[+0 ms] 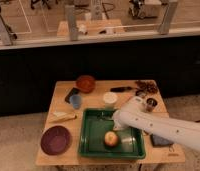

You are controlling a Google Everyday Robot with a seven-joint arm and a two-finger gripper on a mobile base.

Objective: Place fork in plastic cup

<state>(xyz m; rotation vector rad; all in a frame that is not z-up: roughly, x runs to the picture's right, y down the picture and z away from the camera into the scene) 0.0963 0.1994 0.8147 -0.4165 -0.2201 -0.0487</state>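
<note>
Green tray (88,146) by the worktop's (93,100) front edge has the hand (113,124) over its rear part. Whether the hand grasps anything cannot be told, and the fork cannot be made out. The plastic cup (75,101) stands leftward, towards the worktop's left edge.

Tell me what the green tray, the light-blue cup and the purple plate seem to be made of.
Green tray: likely plastic; even, slightly glossy green with a moulded rim. Light-blue cup: probably plastic; pale and a little see-through. Purple plate: unclear, plastic or glazed ceramic; flat dark colour gives little away. The gripper sits over the tray's back half.
</note>
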